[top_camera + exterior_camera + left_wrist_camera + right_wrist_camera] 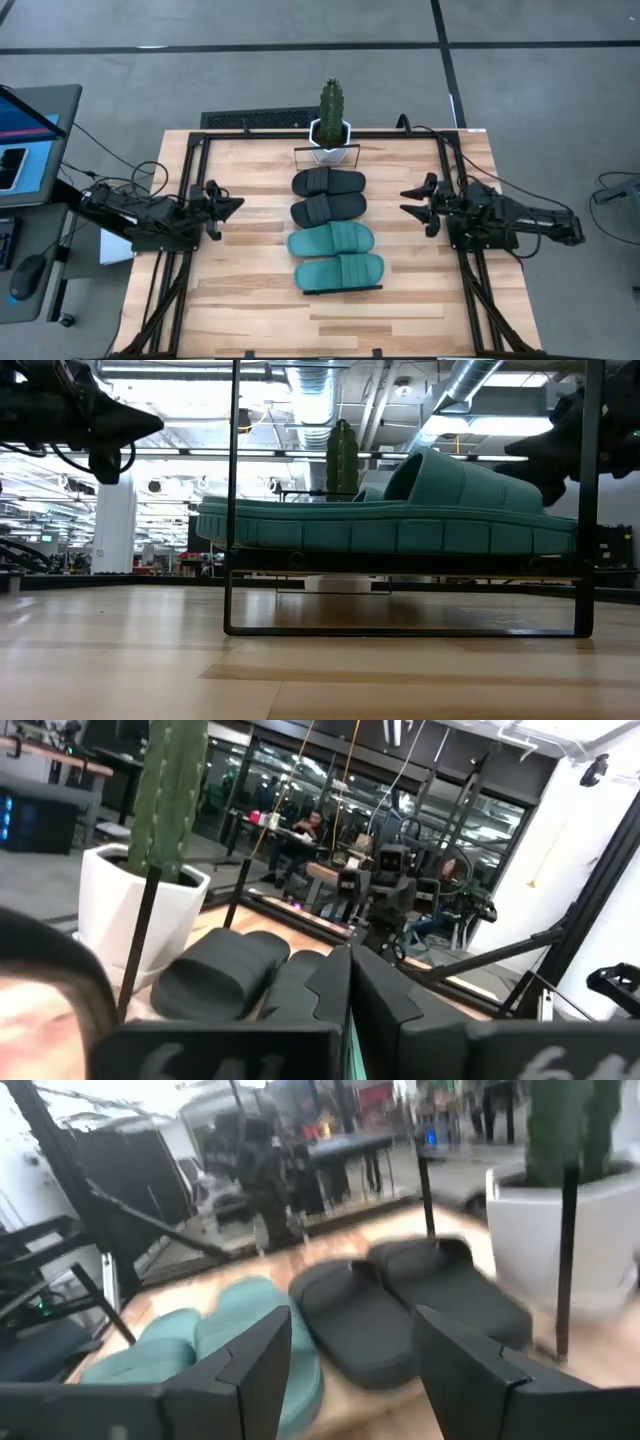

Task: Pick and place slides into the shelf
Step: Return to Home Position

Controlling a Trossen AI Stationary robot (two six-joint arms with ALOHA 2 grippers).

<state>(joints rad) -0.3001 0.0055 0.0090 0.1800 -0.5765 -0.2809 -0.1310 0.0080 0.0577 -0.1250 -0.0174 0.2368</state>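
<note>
Four slides lie side by side on the shelf at the table's middle. The two black slides are at the far end. The two teal slides are at the near end, strap sides up. In the low view the nearest teal slide rests sole down on the shelf's top, held up by the black wire frame. My left gripper is shut and empty, left of the shelf. My right gripper is open and empty, right of the shelf. Both point at the slides.
A white pot with a green cactus stands just beyond the shelf's far end. Black frame rails run along the table's left and right sides under the arms. A desk with a screen stands off the table's left.
</note>
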